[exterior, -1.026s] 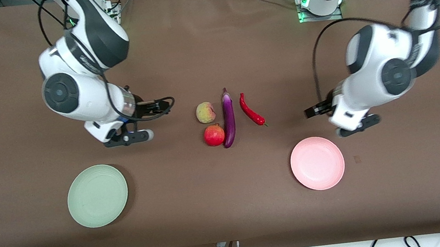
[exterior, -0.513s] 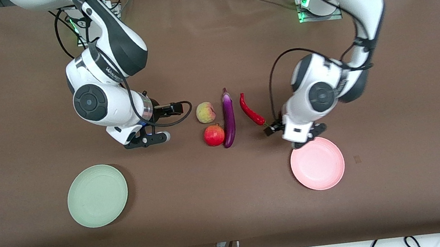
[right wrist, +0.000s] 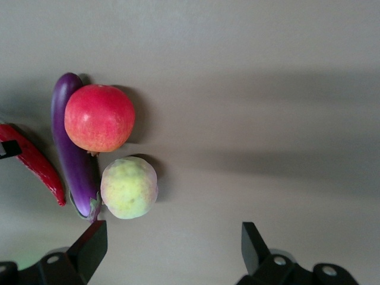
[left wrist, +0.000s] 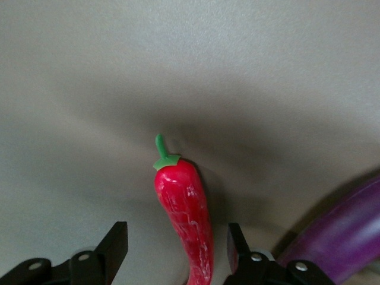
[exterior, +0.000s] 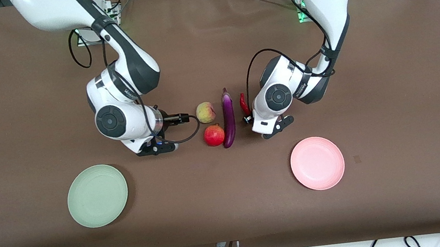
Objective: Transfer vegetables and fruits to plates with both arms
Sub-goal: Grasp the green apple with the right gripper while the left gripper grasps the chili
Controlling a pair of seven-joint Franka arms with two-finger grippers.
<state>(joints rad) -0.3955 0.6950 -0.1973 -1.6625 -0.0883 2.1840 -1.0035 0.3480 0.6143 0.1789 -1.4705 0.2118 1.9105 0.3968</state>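
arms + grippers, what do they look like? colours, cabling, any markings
Both arms are glossy white jointed shells with black joint bands and round grey-black joint caps; small dark lettering sits on each forearm. Loose black cables loop off each wrist. The right gripper and left gripper are black, each with two flat black fingers.

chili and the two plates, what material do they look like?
Chili: looks like glossy moulded plastic, going by the uniform red, sharp highlights and neat green stem; real can't be excluded. Green plate and pink plate: matte, opaque pastel, probably plastic or melamine; the green one has concentric ridges.
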